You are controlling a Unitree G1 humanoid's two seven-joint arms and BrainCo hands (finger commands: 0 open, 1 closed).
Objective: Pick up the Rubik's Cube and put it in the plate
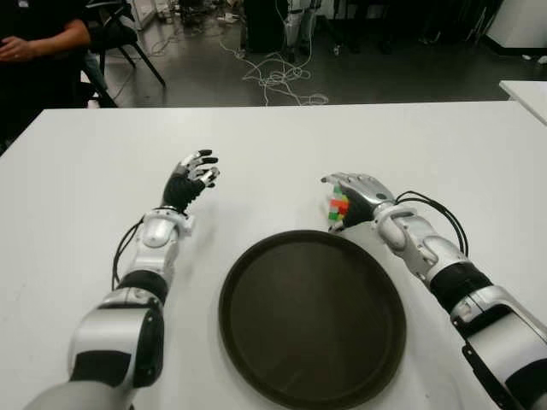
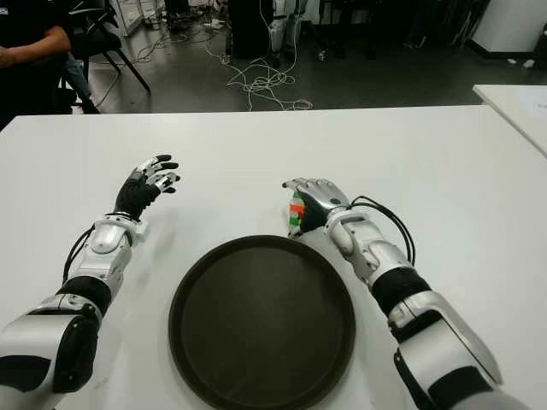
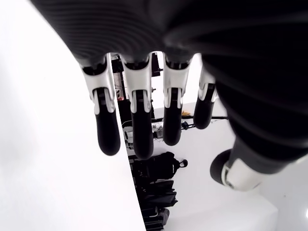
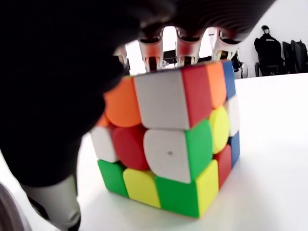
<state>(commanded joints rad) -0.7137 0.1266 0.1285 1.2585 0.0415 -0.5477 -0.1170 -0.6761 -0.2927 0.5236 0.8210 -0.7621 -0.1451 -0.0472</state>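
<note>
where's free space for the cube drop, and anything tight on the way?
Free: the whole plate interior, and the bare table beyond and right of the right hand. Also clear between the two hands. Tight: the Rubik's Cube sits just off the plate's far-right rim, right hand fingers over it. Left hand open, left of the plate.

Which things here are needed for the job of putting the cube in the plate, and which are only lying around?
Needed for the job:
- cube, on the table, under the right hand whose fingers reach over it
- plate, empty, just in front of the cube

Not needed:
- left hand, open, holding nothing, left of the plate
- cables on the floor
- chair beyond the table
</note>
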